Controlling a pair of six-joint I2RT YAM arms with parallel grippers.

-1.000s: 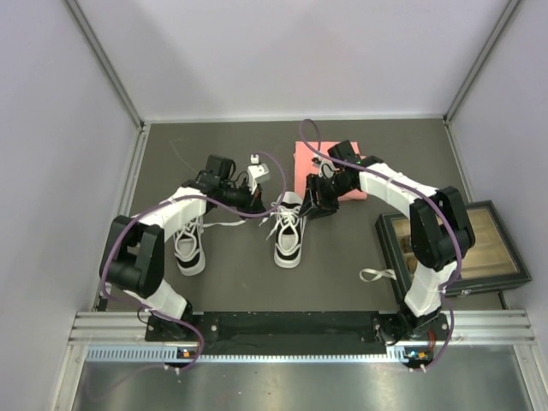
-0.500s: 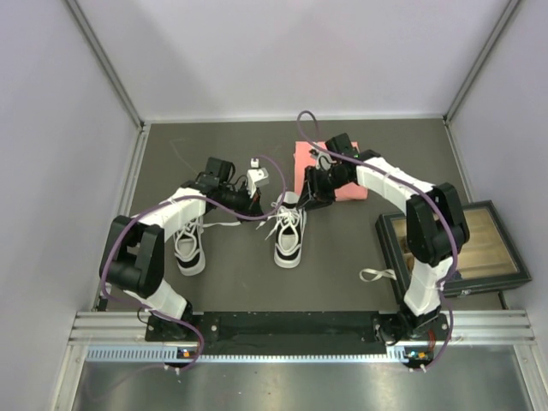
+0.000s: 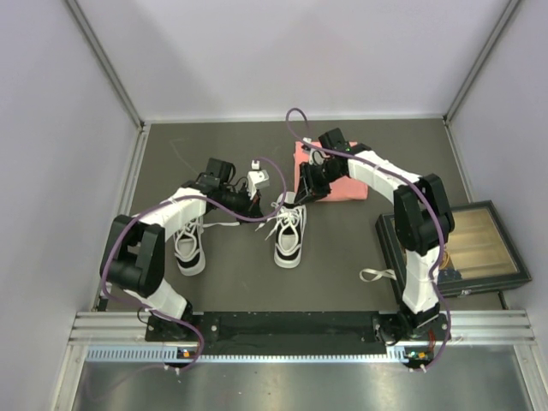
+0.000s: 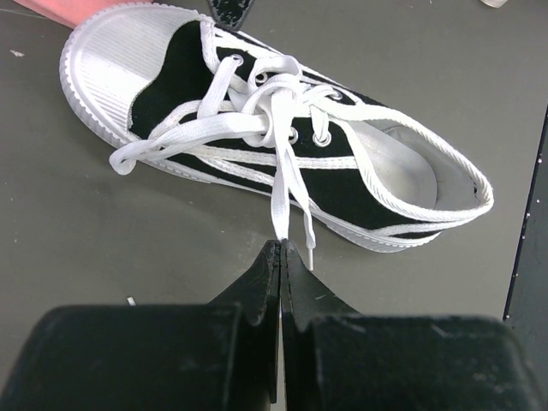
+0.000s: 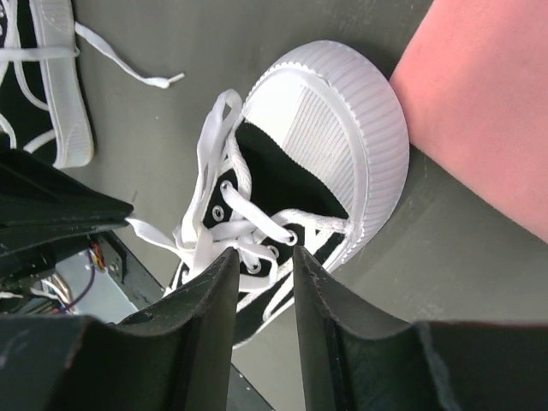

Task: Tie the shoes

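Mid-table shoe, toe at 12, 2nd shoe at its 9: L gripper is shut, apparently pinching a lace end, R gripper part open, empty, over the shoe, so I'd draw L taut toward 9 before R closes on anything.

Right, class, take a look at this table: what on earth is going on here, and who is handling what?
Two robot arms are tying a pair of sneakers. The left tool is shut on the end of a white lace of the middle sneaker. The right tool, jaws apart, hovers over that sneaker's lacing near the toe, which lies next to a pink mat. No bow is tied yet. The other sneaker lies untouched beside the left arm.
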